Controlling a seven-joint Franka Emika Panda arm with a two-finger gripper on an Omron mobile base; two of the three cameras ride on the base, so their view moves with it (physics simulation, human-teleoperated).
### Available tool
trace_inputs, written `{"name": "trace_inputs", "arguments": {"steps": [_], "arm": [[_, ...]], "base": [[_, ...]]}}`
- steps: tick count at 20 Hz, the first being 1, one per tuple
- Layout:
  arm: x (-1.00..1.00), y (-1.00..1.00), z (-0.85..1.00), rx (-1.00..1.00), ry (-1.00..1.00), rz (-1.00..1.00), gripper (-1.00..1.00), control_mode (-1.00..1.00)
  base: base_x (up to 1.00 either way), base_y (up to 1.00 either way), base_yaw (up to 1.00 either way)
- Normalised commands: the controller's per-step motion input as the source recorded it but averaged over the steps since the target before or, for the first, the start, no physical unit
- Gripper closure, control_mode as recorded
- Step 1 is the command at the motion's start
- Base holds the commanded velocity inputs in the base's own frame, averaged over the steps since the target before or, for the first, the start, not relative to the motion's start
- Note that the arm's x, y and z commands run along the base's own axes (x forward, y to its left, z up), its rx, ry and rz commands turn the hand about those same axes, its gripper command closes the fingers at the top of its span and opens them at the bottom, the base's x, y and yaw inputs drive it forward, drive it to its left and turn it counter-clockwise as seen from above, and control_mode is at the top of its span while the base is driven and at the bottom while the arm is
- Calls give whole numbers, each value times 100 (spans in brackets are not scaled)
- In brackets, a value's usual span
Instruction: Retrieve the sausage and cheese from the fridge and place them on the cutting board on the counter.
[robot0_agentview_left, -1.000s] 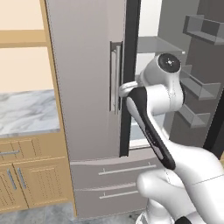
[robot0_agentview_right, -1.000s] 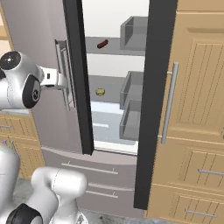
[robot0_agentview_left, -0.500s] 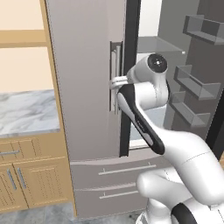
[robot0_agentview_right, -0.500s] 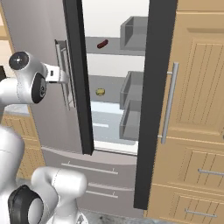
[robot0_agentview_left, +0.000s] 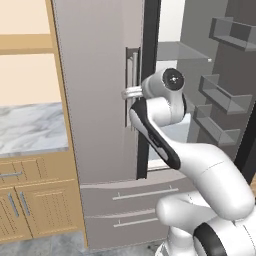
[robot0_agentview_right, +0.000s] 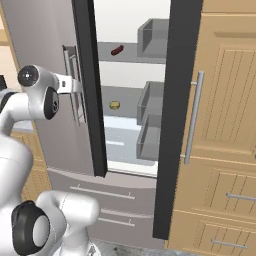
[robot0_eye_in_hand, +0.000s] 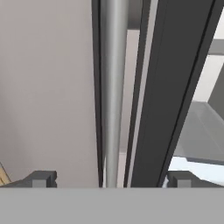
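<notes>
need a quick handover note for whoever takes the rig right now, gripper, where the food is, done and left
Gripper: open, jaws spread either side of the left door's handle, nothing held.
Fridge: right door swung open, left door closed.
Sausage: on the upper shelf inside.
Cheese: on the shelf below it.
Counter: left of the fridge; no cutting board in sight.
Done: right door open.
Left: fetch both items and set them on the board.

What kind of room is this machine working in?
It looks like a home kitchen, computer-rendered: a tall grey fridge with one door open, a marble counter over wooden cabinets, and a sausage on a fridge shelf.
</notes>
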Motion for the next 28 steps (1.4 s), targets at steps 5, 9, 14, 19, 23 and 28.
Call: {"name": "trace_inputs", "arguments": {"steps": [5, 9, 14, 19, 23, 28], "arm": [[28, 0, -22, 0, -8, -1, -100, -100], [33, 2, -7, 0, -1, -2, -100, -100], [27, 12, 0, 0, 0, -1, -100, -100], [37, 18, 0, 0, 0, 0, -100, -100], [35, 8, 0, 0, 0, 0, -100, -100], [45, 0, -2, 0, 0, 0, -100, -100]], "base": [[0, 0, 0], [0, 0, 0], [0, 0, 0], [0, 0, 0], [0, 0, 0], [0, 0, 0]]}}
